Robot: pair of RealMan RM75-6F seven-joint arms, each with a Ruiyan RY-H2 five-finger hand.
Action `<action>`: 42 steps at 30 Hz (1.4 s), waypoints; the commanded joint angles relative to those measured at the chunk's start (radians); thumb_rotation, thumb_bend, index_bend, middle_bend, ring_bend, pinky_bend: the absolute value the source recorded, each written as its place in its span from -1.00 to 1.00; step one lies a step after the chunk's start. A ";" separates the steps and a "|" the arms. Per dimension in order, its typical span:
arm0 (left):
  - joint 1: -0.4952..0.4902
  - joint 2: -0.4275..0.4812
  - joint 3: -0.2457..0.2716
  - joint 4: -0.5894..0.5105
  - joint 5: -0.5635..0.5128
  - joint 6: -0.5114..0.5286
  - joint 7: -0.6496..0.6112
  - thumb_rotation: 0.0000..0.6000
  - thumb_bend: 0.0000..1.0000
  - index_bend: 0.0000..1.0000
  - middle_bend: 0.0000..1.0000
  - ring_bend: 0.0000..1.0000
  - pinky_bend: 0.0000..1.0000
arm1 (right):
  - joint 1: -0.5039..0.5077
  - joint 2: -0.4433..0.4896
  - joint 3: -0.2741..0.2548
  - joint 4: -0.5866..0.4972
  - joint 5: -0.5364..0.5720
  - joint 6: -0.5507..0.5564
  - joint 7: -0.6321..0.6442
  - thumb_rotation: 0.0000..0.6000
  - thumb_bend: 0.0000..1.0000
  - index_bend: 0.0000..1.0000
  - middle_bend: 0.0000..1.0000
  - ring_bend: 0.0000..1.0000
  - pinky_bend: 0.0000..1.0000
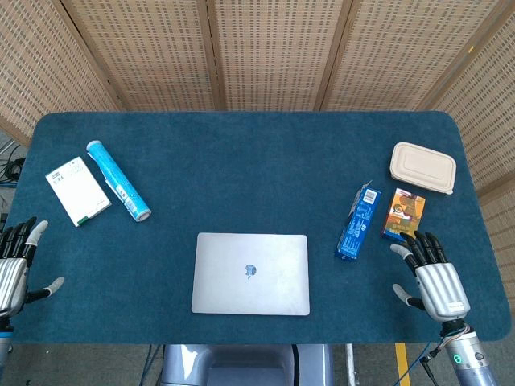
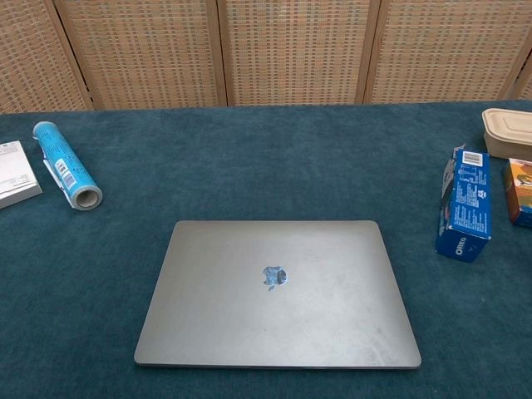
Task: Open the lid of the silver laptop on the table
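Lid: flat silver aluminium laptop (image 1: 250,273) closed, untouched.
Left hand (image 1: 16,265): fingers spread, holding nothing.
Right hand (image 1: 433,275): same.
Risk: thin front edge w/ no grip; laptop may slide.

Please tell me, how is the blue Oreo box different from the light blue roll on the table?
The Oreo box is a dark blue rectangular carton, while the roll is a light blue cylinder. The Oreo box lies on the right side of the silver laptop, next to an orange box; the roll lies on the left side, next to a white box. The Oreo box's far flap stands open; the roll shows a hollow end. Both lie on the blue table, untouched by either robot hand.
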 commanded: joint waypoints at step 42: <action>-0.098 0.027 -0.003 -0.079 0.085 -0.148 0.016 1.00 -0.98 -0.98 -1.00 -1.00 -1.00 | -0.035 0.035 -0.006 -0.024 0.012 0.046 -0.012 1.00 -0.48 -0.56 -0.77 -1.00 -0.95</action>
